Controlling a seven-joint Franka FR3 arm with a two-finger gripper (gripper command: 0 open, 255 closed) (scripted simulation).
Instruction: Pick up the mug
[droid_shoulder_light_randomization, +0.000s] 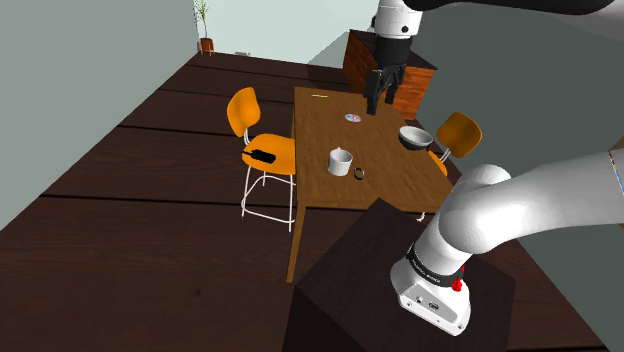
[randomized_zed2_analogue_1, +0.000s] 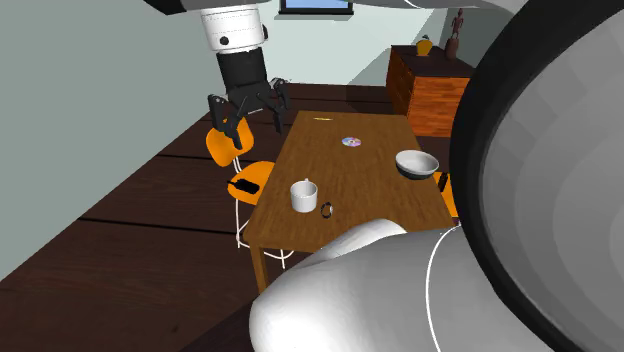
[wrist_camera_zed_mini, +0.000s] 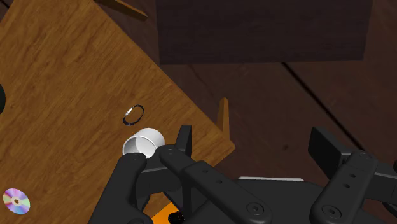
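Note:
A white mug stands upright on the wooden table, near the edge closest to the stand. The second exterior view has the mug toward the table's front left. My black gripper hangs well above the table's far part, open, with nothing between its fingers. In the second exterior view the gripper hovers high over the table's left edge. Seen from the wrist, the mug lies far below, just beside the left finger of the gripper.
A small ring lies next to the mug. A disc and a dark bowl sit farther along the table. Orange chairs flank it; a wooden dresser stands behind. The dark stand abuts the near end.

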